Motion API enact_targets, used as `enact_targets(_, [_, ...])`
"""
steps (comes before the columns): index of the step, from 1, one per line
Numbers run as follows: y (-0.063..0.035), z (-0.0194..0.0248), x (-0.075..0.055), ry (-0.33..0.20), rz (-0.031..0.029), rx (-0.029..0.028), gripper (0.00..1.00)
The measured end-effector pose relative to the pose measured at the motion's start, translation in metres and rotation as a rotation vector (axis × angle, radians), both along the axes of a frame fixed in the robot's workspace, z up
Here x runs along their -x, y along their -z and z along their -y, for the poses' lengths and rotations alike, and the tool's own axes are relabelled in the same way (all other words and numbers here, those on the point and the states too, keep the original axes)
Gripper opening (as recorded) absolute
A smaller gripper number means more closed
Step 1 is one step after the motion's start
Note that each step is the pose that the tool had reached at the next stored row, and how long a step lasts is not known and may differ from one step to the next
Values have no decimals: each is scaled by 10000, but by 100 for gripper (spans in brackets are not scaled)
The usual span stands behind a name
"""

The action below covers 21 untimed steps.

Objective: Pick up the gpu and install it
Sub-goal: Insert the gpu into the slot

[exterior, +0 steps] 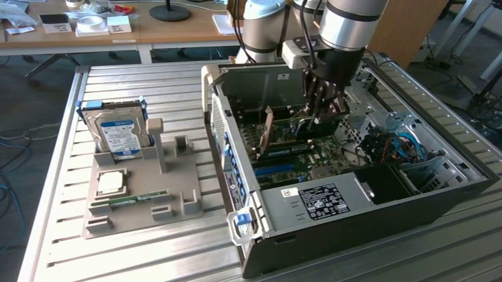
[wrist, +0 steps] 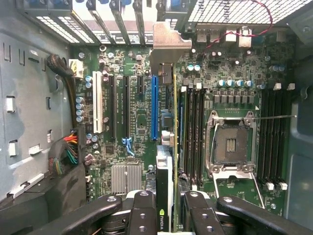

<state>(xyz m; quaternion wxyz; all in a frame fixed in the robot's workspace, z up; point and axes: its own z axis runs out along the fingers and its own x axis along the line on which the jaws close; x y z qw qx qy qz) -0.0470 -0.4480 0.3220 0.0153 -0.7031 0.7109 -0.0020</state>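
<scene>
The work stands at the install step, not the pick: the tool (exterior: 318,114) is down inside the open computer case (exterior: 353,247) on the counter (exterior: 133,258), and its fingers (wrist: 143,215) are pinched on the gpu (wrist: 165,171), one on each face of the card, which the wrist view sees edge-on. The card hangs upright over the motherboard (wrist: 139,122), running along the long blue slot (wrist: 155,107) and just beside it, between that slot and the black memory slots (wrist: 193,132); its silver bracket (wrist: 171,44) reaches toward the rear slot openings. Whether the card's lower edge already touches the slot I cannot tell, since the card hides its own foot. On the exterior view's left, well apart from the case, a grey holder (exterior: 184,176) carries the hard drive (exterior: 117,132) and a slim green memory stick (exterior: 137,200). By my reading, seating the card calls for its edge to sit squarely over the blue slot, bracket matched to a rear opening, then a straight, even push without tilt; a skewed card would likely jam or strain the board
</scene>
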Motion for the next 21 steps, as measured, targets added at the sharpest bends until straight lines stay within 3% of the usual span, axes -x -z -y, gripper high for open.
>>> enact_targets(21, [33, 0, 74, 0, 1, -1, 27])
